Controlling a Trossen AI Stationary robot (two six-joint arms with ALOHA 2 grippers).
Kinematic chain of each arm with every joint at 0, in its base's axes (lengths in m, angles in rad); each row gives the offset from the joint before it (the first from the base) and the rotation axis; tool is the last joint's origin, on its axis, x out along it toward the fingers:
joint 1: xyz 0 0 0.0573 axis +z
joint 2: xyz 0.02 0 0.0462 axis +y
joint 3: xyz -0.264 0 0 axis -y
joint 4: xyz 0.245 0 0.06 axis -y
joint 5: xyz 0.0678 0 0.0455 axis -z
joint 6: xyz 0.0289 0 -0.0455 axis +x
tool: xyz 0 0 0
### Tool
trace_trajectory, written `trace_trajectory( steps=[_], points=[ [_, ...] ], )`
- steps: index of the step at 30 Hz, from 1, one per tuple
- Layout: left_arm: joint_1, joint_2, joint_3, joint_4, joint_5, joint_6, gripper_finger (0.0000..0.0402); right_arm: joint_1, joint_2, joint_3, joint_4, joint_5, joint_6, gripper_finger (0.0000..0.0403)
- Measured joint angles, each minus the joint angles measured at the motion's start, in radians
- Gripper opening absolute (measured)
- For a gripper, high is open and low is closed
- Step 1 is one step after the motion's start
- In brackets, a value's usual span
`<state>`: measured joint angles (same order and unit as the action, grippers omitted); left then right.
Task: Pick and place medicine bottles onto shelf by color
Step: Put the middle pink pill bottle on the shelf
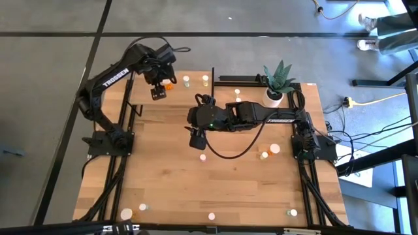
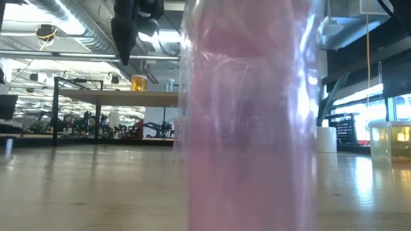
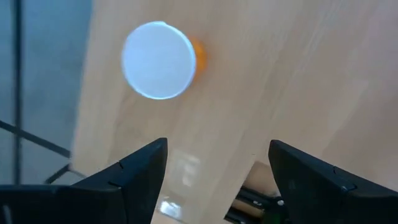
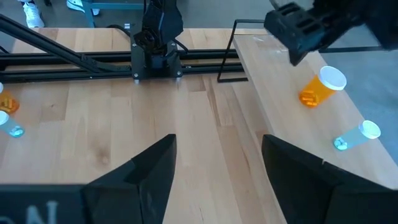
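The left gripper (image 1: 159, 92) hangs above the left end of the shelf (image 1: 196, 91), and its fingers (image 3: 134, 171) are spread wide with nothing between them. An orange bottle (image 1: 168, 84) with a white cap stands upright on the shelf just beside this gripper — in the left wrist view it (image 3: 163, 60) lies ahead of the open fingertips, not between them. In the right wrist view the same orange bottle (image 4: 321, 86) is seen on the shelf under the left gripper (image 4: 297, 31), and a clear bluish bottle (image 4: 352, 137) stands near it on the same board.

The right gripper (image 1: 197, 140) is over the middle of the table (image 1: 170, 176), well apart from the shelf; its jaws are also wide and empty. A pink bottle (image 1: 202, 156) stands on the table just beside it. More bottles are scattered near the table edges. A very close pink bottle (image 2: 247, 115) fills the low view.
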<state>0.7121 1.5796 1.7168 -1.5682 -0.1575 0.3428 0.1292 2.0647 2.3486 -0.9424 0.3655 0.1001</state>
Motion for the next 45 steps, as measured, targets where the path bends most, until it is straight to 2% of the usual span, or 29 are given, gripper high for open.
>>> trace_trajectory(
  steps=[5, 11, 24, 31, 40, 45],
  points=[
    [0.017, 0.019, -0.027, 0.033, 0.033, 0.015, 0.0273, 0.0, 0.0, 0.0, 0.0, 0.0, 0.0, 0.0237],
    [0.019, 0.025, -0.046, 0.124, 0.033, 0.071, 0.0273, 0.0, 0.0, 0.0, 0.0, 0.0, -0.001, 0.0237],
    [0.019, 0.025, -0.046, 0.193, 0.014, 0.119, 0.0273, 0.0, 0.0, 0.0, -0.001, 0.0, -0.003, 0.0237],
    [0.006, 0.023, -0.046, 0.175, 0.02, 0.056, 0.0273, 0.0, 0.0, 0.0, 0.0, 0.0, -0.003, 0.0237],
    [-0.067, -0.117, -0.046, 0.162, 0.143, -0.065, 0.0273, 0.0, 0.0, 0.0, 0.0, 0.0, -0.003, 0.0237],
    [-0.158, -0.226, -0.046, 0.141, 0.149, -0.118, 0.0273, 0.0, 0.0, 0.0, 0.0, -0.001, -0.003, 0.0237]
  ],
)
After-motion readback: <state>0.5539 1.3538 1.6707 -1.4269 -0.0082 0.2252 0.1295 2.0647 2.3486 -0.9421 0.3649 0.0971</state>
